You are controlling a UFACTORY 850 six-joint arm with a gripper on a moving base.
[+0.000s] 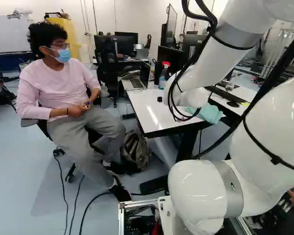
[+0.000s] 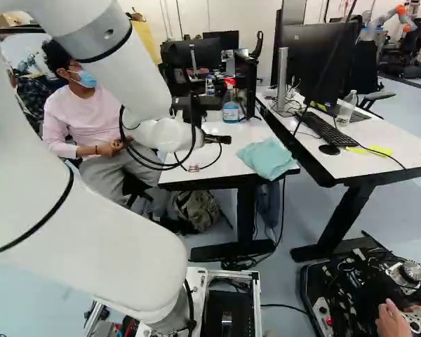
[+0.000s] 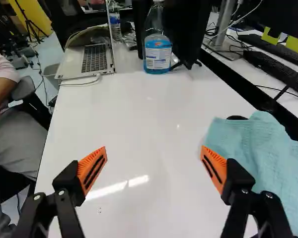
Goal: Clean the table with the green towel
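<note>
The gripper [image 2: 217,139] shows only in part past the white wrist in the right base view, over the white table [image 2: 228,160]. In the wrist view the gripper [image 3: 153,154] is wide open, with bare tabletop seen between its orange-padded fingers. The pale blue-green towel [image 3: 260,153] lies crumpled at the table's edge beside one finger, whose tip overlaps the towel's border in that view; contact cannot be told. In the right base view the same towel [image 2: 268,159] rests on the near right corner, partly over the edge.
A spray bottle [image 3: 157,44], a laptop [image 3: 92,59] and a monitor stand farther along the table. A second desk with keyboard [image 2: 328,132] and mouse [image 2: 329,149] adjoins it. A seated person [image 1: 63,93] is close to the table's left side. Another robot [image 2: 389,17] stands far back.
</note>
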